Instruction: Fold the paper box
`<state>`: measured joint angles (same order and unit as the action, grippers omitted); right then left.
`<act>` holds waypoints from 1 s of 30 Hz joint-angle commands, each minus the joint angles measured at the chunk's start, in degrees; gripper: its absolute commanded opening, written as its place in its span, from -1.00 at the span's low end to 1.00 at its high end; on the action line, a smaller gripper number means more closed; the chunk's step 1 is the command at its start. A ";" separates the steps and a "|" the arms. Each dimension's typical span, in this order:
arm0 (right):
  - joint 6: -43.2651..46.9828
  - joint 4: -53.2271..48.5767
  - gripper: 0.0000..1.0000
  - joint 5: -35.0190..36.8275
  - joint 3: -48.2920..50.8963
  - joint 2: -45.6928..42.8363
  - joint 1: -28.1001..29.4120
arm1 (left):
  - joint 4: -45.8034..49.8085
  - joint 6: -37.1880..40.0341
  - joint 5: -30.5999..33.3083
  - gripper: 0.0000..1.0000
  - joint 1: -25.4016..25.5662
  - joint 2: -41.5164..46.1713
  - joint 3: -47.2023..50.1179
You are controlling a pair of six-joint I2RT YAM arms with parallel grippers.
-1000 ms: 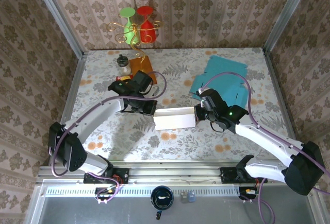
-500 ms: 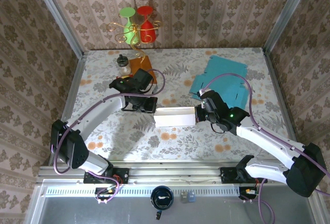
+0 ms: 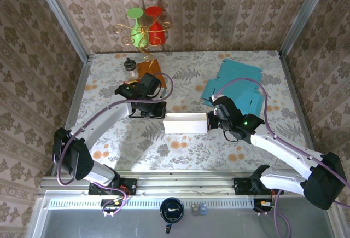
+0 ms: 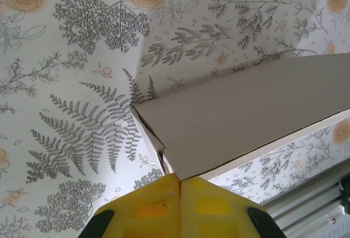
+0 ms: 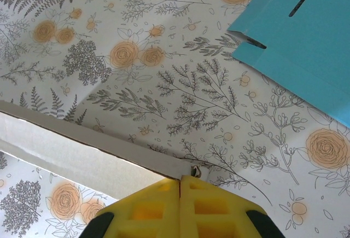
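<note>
The white paper box point(image 3: 185, 123) is held up above the middle of the floral table point(image 3: 136, 147), long side across the top view, between the two arms. The left tool point(image 4: 180, 180) is clenched, its yellow pads pressed flat together and its tips touching the box's left end corner. The right tool point(image 5: 180, 182) is likewise clenched, tips against the box's right end. Each nips a thin flap between its pads. Teal cardboard blanks point(image 3: 236, 86) lie well apart, at the far right.

Assessment: the box is thin card — light, easily creased, and apt to slide on the smooth table if pushed from one end alone. Its long walls look stiff along the fold lines but would likely bow under side pressure. Hold is best taken at the short end flaps, close to the creases — both ends braced together.
</note>
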<state>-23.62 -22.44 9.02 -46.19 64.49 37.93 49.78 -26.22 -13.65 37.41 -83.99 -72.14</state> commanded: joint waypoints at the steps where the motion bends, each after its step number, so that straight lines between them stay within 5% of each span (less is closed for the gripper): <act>1: -0.99 0.87 -1.00 -0.04 1.37 -0.84 0.80 | -3.44 -0.91 -2.10 -1.00 0.20 1.25 2.97; 30: -0.12 3.90 -1.00 -1.29 5.35 -2.57 0.89 | -14.31 0.97 7.70 -1.00 5.89 10.69 18.28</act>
<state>-24.01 -18.31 9.54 -42.65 62.43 38.09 33.89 -24.86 -6.04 42.48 -72.55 -56.34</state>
